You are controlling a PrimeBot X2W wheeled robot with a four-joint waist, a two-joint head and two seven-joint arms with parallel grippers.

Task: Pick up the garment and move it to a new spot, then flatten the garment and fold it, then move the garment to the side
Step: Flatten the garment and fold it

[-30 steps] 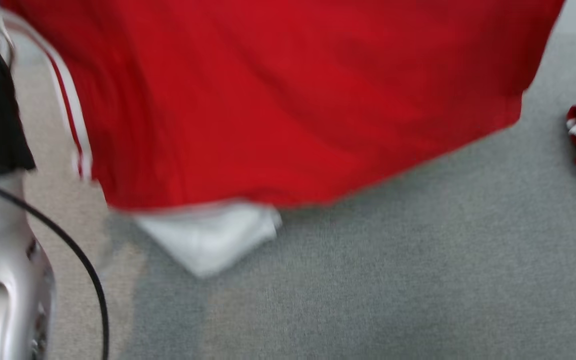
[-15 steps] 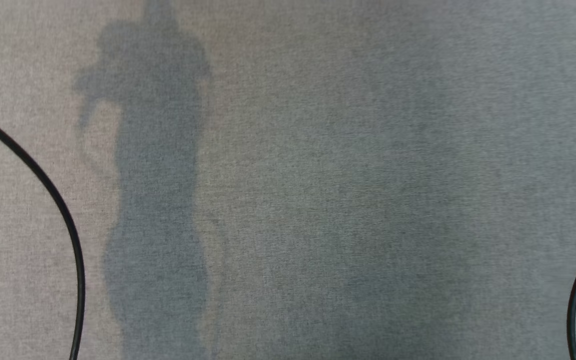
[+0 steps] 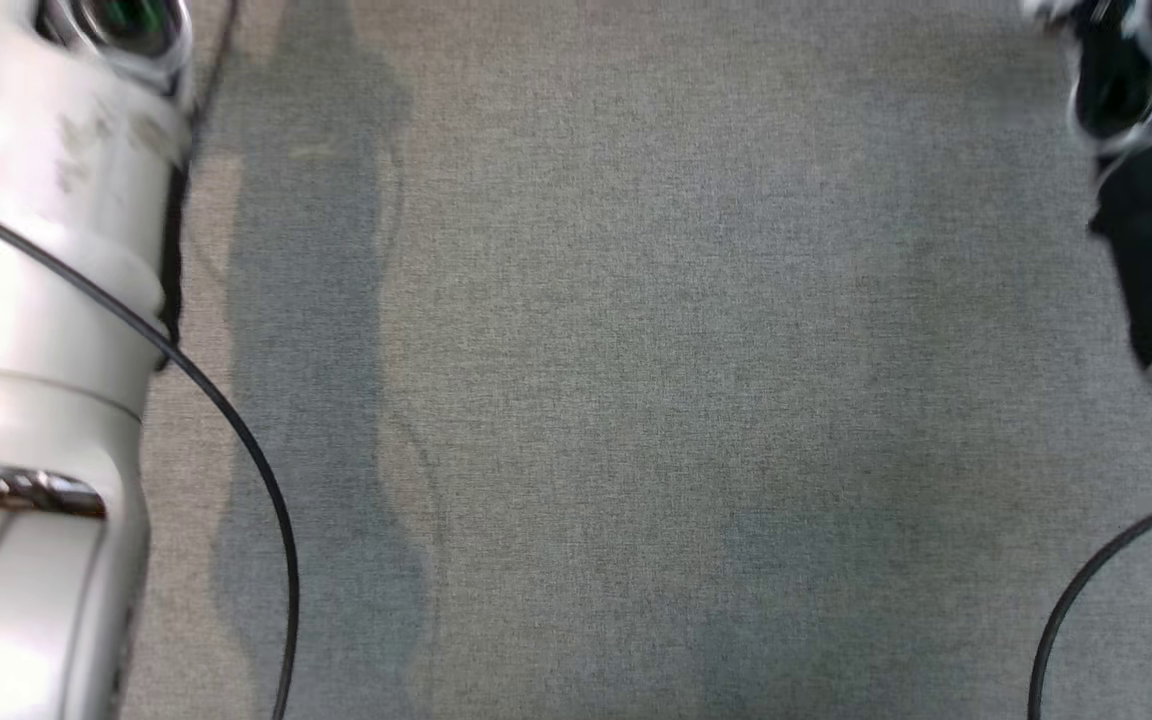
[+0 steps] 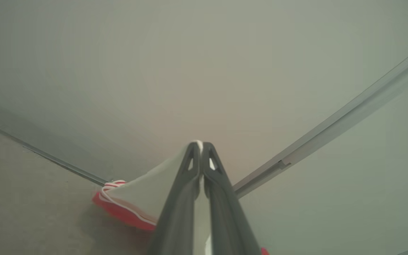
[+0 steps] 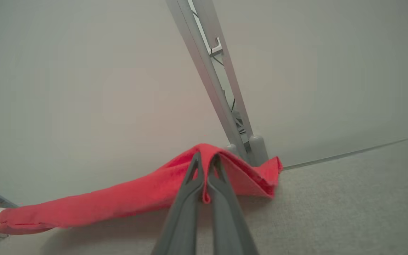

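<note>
Garment (image 5: pixel 119 202), red: soft, light, limp; pinched at edges by left end effector (image 4: pixel 200 144) and right end effector (image 5: pixel 205 156), both closed tight; corners probably best holds.

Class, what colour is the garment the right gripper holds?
The garment is red, white-striped at one end; best in right wrist view.

The garment (image 5: pixel 112 203) is bright red left of the right end effector (image 5: pixel 205 157), ending in a white cuff with red stripes. Around the left end effector (image 4: pixel 201 146) it shows a white panel edged in red with a thin white line, plus red-and-white striped trim. Both end effectors have dark grey fingers. The bench (image 3: pixel 636 350) is a mottled grey weave. The forearm (image 3: pixel 26 300) is glossy white, its cable (image 3: pixel 254 462) black. Beyond the right end effector, the post (image 5: pixel 207 78) is silver-grey and the wall (image 5: pixel 66 71) pale grey-beige.
</note>
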